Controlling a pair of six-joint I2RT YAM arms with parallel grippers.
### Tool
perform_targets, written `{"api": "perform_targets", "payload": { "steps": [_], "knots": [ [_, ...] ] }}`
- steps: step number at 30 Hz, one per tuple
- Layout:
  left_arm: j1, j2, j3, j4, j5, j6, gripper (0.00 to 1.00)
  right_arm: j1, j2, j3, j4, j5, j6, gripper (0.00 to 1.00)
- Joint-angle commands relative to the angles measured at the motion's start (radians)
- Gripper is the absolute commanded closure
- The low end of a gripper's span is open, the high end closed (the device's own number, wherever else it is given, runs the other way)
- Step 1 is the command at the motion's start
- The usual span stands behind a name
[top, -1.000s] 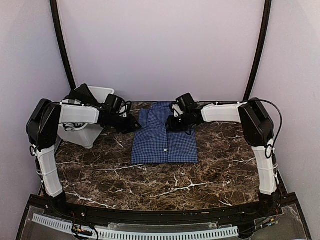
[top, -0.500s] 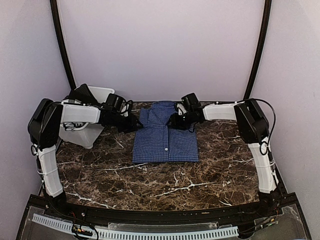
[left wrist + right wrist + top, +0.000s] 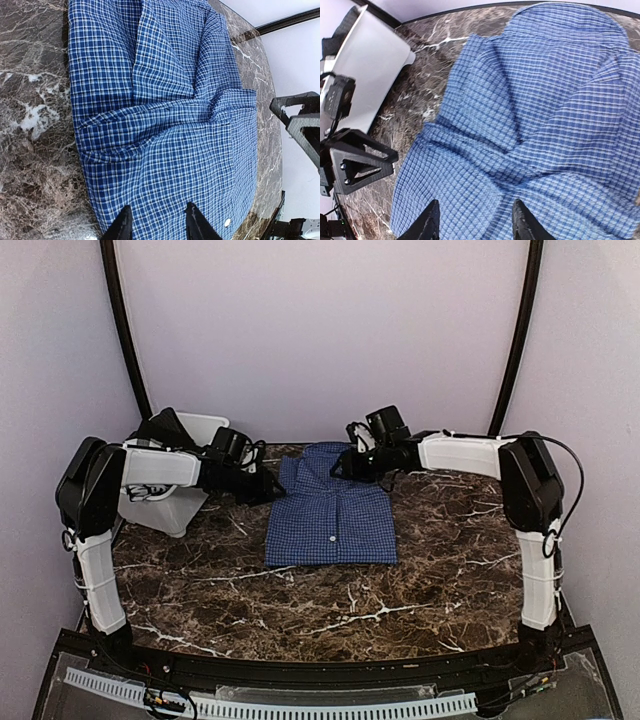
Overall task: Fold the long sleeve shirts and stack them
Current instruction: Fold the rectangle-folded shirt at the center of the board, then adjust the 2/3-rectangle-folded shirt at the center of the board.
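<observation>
A blue checked long sleeve shirt (image 3: 331, 512) lies folded into a rectangle on the marble table, collar toward the back wall. It fills the left wrist view (image 3: 165, 125) and the right wrist view (image 3: 535, 130). My left gripper (image 3: 267, 487) is at the shirt's upper left edge, low over the table. In its wrist view the gripper (image 3: 157, 226) is open, with cloth showing between the fingers. My right gripper (image 3: 346, 464) hovers over the collar area. In its wrist view the gripper (image 3: 475, 224) is open and empty above the cloth.
A white plastic bin (image 3: 182, 472) stands at the back left behind the left arm, and shows in the right wrist view (image 3: 367, 65). The marble table (image 3: 330, 610) has black rails along its back and front edges.
My right gripper has risen off the shirt's right shoulder and drawn back toward the collar. The left arm and the shirt have stayed put.
</observation>
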Motion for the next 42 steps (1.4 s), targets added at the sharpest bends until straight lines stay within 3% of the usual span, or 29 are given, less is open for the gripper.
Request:
{"api": "perform_targets", "payload": {
  "steps": [1, 13, 18, 25, 31, 42],
  "knots": [
    [0.001, -0.014, -0.004, 0.011, -0.01, 0.005, 0.67, 0.067, 0.004, -0.04, 0.02, 0.043, -0.022, 0.56],
    [0.001, 0.12, 0.084, 0.022, -0.027, 0.029, 0.72, 0.011, 0.153, 0.016, 0.009, 0.003, 0.022, 0.63],
    [0.001, 0.185, 0.14, -0.007, -0.05, 0.047, 0.73, 0.003, 0.126, 0.025, -0.021, -0.002, -0.002, 0.63],
    [0.001, 0.191, 0.155, -0.03, -0.067, 0.06, 0.73, -0.065, -0.047, -0.177, 0.046, 0.016, -0.022, 0.64],
    [0.001, 0.191, 0.156, -0.04, -0.067, 0.067, 0.73, -0.127, -0.079, -0.296, 0.095, 0.005, -0.035, 0.66],
    [0.001, 0.162, 0.209, -0.111, -0.065, 0.105, 0.72, -0.152, 0.079, -0.139, 0.013, 0.006, -0.028, 0.69]
  ]
}}
